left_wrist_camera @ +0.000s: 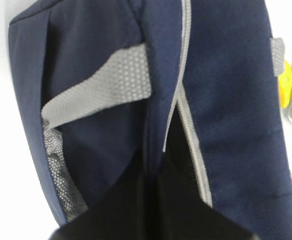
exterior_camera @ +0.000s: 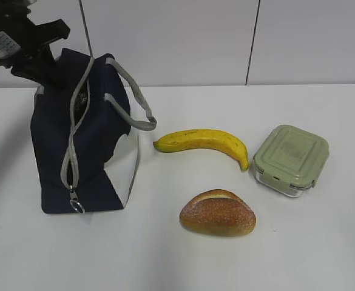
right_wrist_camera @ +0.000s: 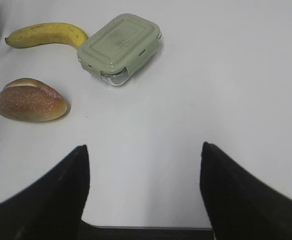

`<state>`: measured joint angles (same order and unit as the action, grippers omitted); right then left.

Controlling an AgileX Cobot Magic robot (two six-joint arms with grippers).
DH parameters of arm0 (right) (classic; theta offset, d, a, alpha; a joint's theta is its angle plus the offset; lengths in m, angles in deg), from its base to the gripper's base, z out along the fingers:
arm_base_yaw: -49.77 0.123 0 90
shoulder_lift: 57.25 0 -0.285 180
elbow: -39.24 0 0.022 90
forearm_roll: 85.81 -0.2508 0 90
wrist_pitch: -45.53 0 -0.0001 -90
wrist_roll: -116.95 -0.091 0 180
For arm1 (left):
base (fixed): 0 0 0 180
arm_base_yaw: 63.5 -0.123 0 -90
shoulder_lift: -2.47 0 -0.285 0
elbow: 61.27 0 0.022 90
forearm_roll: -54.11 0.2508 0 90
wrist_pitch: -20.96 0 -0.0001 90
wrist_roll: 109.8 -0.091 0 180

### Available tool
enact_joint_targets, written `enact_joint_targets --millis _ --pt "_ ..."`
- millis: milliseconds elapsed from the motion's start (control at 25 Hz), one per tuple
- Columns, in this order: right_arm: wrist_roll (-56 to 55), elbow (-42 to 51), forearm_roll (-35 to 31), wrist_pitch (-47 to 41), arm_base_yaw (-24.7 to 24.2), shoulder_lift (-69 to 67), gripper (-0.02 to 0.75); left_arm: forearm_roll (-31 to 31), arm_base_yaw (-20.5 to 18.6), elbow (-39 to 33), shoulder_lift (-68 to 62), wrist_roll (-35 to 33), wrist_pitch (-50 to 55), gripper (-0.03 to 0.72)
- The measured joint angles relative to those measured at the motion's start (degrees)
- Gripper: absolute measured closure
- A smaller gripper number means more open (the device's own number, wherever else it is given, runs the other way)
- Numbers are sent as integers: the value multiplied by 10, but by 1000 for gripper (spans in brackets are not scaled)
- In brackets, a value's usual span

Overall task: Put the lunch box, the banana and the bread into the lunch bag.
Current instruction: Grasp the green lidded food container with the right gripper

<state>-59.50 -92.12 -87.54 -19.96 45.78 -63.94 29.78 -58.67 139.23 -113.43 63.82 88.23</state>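
While the left tool (exterior_camera: 43, 63) is clamped on the lunch bag (exterior_camera: 92, 151) top edge and the right tool (right_wrist_camera: 143, 200) is held wide, the bag may be toppled if tugged sideways.

The left arm (exterior_camera: 25, 42) is black and chunky, with a white sticker on it. The right gripper (right_wrist_camera: 143, 190) has two wide, flat, black fingers (right_wrist_camera: 51, 195).

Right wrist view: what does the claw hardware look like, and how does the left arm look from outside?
The right claw shows as two matte black, wedge-shaped fingers tapering upward, with no visible markings or cables. In the exterior view the left arm is black, angular hardware with a white printed label near its upper edge; the text is too small to read. Its claw tips are not visible.
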Motion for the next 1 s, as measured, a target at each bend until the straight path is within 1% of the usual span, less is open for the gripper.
enact_joint_targets --millis 360,520,680,800,1000 --pt "0 0 -19 0 0 0 227 0 0 0 0 0 -4 691" --pt "0 -24 -38 23 0 -5 227 0 0 0 0 0 -5 691" --pt "0 -56 -47 67 0 -84 227 0 0 0 0 0 -6 691" --pt "0 -64 -53 109 0 -167 227 0 0 0 0 0 -4 691" --pt "0 -75 -101 175 0 -319 227 0 0 0 0 0 -4 691"
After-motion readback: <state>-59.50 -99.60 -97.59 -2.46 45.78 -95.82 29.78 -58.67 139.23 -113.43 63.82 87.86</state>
